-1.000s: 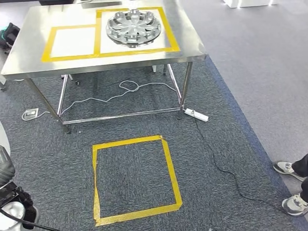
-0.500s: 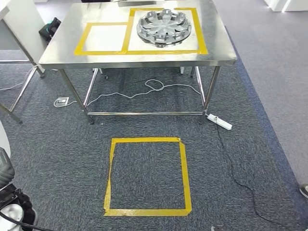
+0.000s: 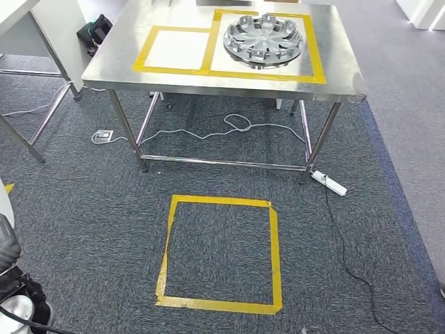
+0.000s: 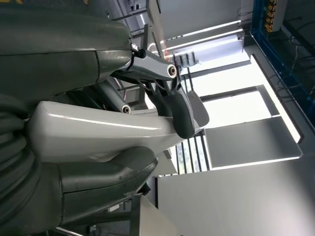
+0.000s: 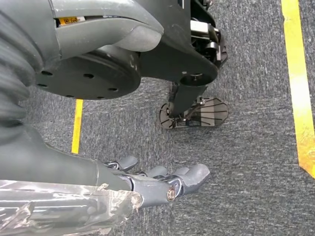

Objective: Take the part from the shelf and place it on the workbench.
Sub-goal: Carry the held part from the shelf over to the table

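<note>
A silver hubcap point(image 3: 263, 38) lies flat on the steel workbench point(image 3: 231, 87), inside the right one of two yellow-taped fields. In the head view the bench stands some way ahead, across the carpet. A piece of my left arm point(image 3: 10, 278) shows low at the left edge. In the left wrist view my left hand point(image 4: 111, 128) has its fingers point(image 4: 178, 105) closed around the part, a smooth white piece. In the right wrist view my right hand point(image 5: 148, 184) hangs above the carpet, fingers point(image 5: 185, 174) straight and apart, holding nothing.
A yellow tape square point(image 3: 220, 202) marks the carpet in front of the bench. A power strip point(image 3: 329, 182) and cables point(image 3: 236, 125) lie under and beside the bench. Another table point(image 3: 31, 28) and a black bag point(image 3: 94, 31) are at the left.
The whole picture has slid to the right, so the camera has turned. A person's shoes at the right edge have left the picture. The hubcap stays where it lay on the bench.
</note>
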You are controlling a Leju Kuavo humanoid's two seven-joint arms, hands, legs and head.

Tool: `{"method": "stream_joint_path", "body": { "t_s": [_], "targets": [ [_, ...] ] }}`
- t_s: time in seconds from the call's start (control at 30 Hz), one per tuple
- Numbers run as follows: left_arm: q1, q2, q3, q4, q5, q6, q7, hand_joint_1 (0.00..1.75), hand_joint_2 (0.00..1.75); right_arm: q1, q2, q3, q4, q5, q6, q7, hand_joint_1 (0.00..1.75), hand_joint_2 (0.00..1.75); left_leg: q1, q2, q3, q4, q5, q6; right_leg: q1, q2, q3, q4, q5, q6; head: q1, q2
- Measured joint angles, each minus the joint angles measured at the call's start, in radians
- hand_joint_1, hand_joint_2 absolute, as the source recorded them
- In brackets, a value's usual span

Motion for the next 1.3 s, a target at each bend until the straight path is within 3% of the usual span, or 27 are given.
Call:
{"method": "stream_joint_path", "body": {
  "t_s": [0.13, 0.3, 0.37, 0.43, 0.83, 1.2, 1.3],
  "targets": [
    [0.0, 0.0, 0.0, 0.0, -0.004, -0.005, 0.004, 1.75, 1.75, 0.001, 0.0, 0.0, 0.0, -0.001, -0.001, 0.0, 0.0, 1.75, -0.002, 0.0, -0.002, 0.001, 0.001, 0.006, -0.003, 0.0, 0.006, -0.005, 0.004, 0.019, 0.0, 0.0],
    [0.0, 0.001, 0.0, 0.0, -0.005, -0.016, 0.015, 1.75, 1.75, 0.0, 0.0, 0.0, 0.0, -0.003, -0.001, 0.0, 0.0, 1.75, -0.003, 0.0, -0.003, 0.002, 0.001, 0.007, -0.004, 0.001, 0.01, -0.005, 0.006, 0.023, 0.0, 0.0],
    [0.008, 0.017, -0.002, -0.001, -0.007, -0.09, 0.018, 1.75, 1.75, 0.001, 0.0, 0.0, 0.0, -0.008, 0.004, -0.004, 0.0, 1.75, -0.003, 0.0, -0.003, 0.002, 0.002, 0.008, -0.004, 0.001, 0.009, -0.004, 0.006, 0.026, -0.001, 0.0],
    [0.019, 0.031, -0.003, -0.005, -0.012, -0.16, 0.008, 1.75, 1.75, 0.001, 0.0, 0.0, 0.0, -0.012, 0.008, -0.01, 0.0, 1.75, -0.002, 0.001, -0.003, 0.002, 0.003, 0.008, -0.004, 0.002, 0.008, -0.003, 0.006, 0.026, -0.001, 0.0],
    [0.034, 0.032, -0.003, -0.017, -0.017, -0.17, -0.01, 1.75, 1.75, 0.001, 0.0, 0.0, 0.0, -0.012, 0.009, -0.012, 0.0, 1.75, 0.001, 0.001, -0.003, 0.001, 0.006, 0.005, 0.001, 0.002, 0.007, -0.002, 0.006, 0.026, -0.001, 0.0],
    [0.041, 0.022, -0.003, -0.061, -0.036, -0.214, -0.088, 1.75, 1.75, 0.001, 0.0, 0.0, 0.0, -0.008, 0.012, -0.016, 0.0, 1.75, 0.001, 0.001, -0.003, 0.001, 0.006, 0.005, 0.001, 0.002, 0.007, -0.002, 0.007, 0.026, -0.001, 0.0],
    [0.041, 0.023, -0.004, -0.062, -0.055, -0.22, -0.088, 1.75, 1.75, 0.001, 0.0, 0.0, 0.0, -0.008, 0.014, -0.016, 0.0, 1.75, -0.002, 0.001, -0.005, 0.004, 0.0, 0.014, -0.004, 0.002, 0.008, -0.006, 0.008, 0.033, -0.001, 0.0]
  ]
}}
